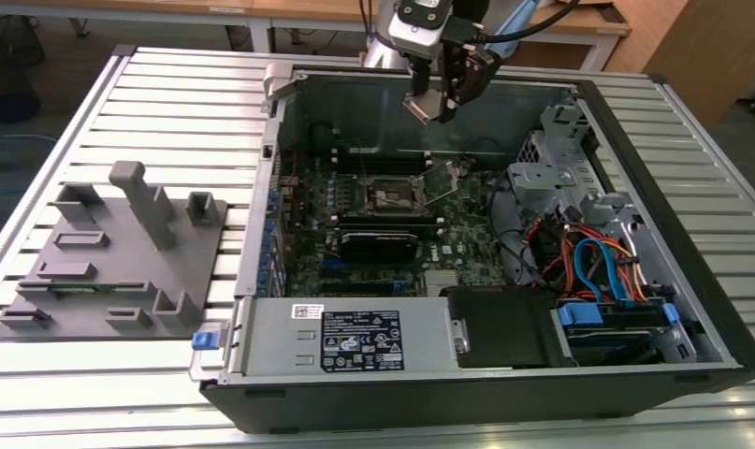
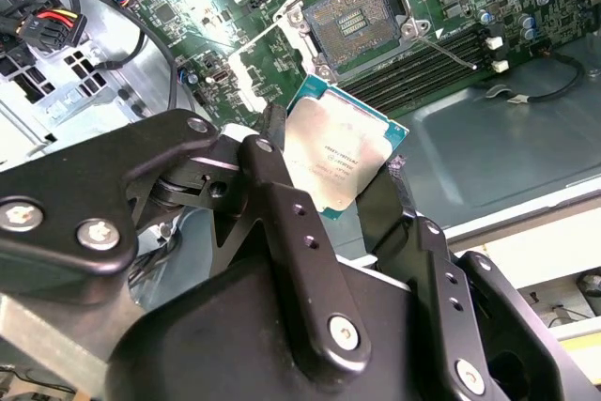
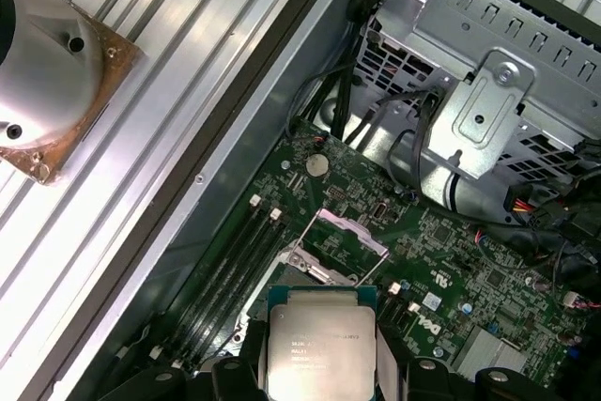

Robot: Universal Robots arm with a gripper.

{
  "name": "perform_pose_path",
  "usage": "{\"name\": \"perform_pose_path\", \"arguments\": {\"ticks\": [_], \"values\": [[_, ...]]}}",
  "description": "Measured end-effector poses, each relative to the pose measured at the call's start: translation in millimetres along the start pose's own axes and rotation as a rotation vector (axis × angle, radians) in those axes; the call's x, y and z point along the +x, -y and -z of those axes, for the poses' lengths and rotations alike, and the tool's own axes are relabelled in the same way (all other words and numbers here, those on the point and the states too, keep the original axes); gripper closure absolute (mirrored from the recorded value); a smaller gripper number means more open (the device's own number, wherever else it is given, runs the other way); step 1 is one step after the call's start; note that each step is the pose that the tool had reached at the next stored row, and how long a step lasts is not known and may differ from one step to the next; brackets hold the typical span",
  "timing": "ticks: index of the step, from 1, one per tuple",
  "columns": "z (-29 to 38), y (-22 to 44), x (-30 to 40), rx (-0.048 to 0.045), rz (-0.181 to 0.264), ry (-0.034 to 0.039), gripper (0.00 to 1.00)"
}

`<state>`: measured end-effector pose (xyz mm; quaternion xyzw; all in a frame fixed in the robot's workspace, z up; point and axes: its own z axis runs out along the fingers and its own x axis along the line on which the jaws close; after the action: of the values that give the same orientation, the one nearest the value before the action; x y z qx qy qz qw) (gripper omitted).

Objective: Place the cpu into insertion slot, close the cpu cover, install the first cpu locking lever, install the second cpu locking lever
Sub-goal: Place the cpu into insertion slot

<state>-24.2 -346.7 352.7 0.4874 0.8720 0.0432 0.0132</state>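
My gripper [image 1: 437,103] hangs over the far wall of the open computer case [image 1: 676,309], shut on the cpu [image 1: 422,108]. In both wrist views the cpu [image 2: 343,157] [image 3: 319,345] shows its silver-grey top, pinched at two opposite edges between the black fingers [image 2: 272,152]. The insertion slot [image 1: 396,195] [image 2: 362,18] lies open on the green board, well below the chip and bare inside. The cpu cover [image 2: 268,61] [image 3: 340,239] stands tipped up beside the slot. A thin wire lever [image 2: 451,49] sticks out loose from the slot's edge.
A metal drive cage [image 1: 555,178] and bundled cables [image 1: 589,267] fill the case on the exterior view's right. The power supply [image 1: 340,341] sits along the near wall. A grey fixture block [image 1: 115,253] rests on the slatted table [image 1: 165,103] at the exterior view's left.
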Motion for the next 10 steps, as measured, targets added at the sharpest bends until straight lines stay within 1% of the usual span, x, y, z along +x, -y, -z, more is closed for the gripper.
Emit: {"name": "perform_pose_path", "arguments": {"ticks": [10], "values": [[0.0,0.0,0.0,-0.0001,-0.004,0.0004,0.46]]}}
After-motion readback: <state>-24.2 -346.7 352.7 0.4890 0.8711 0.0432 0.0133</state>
